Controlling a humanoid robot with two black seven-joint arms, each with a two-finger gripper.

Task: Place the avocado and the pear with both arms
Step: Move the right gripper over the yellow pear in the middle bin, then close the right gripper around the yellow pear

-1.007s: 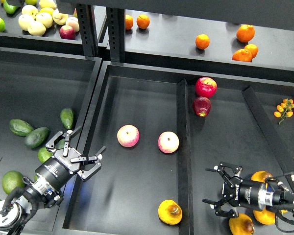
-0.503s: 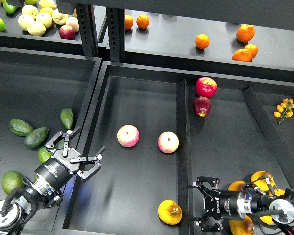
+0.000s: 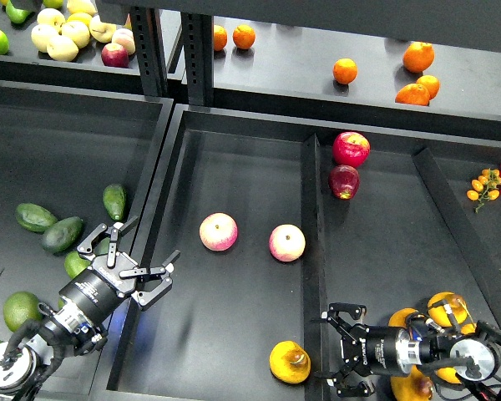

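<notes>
You are looking down on a matte black display stand made of shallow bins. Take the upright divider (image 3: pixel 311 251) in the middle as your landmark: it runs from the back wall toward you, splitting the centre bin (image 3: pixel 225 317) on its left from another bin (image 3: pixel 384 251) on its right. Farther left of the divider, past a raised double rim (image 3: pixel 154 200), lies a wide bin (image 3: pixel 58 142). Behind the divider a raised shelf (image 3: pixel 317 50) spans the back, carried by two perforated black posts (image 3: pixel 171 50) to the divider's upper left. Light is even and soft, with faint sheen on the bin floors.
</notes>
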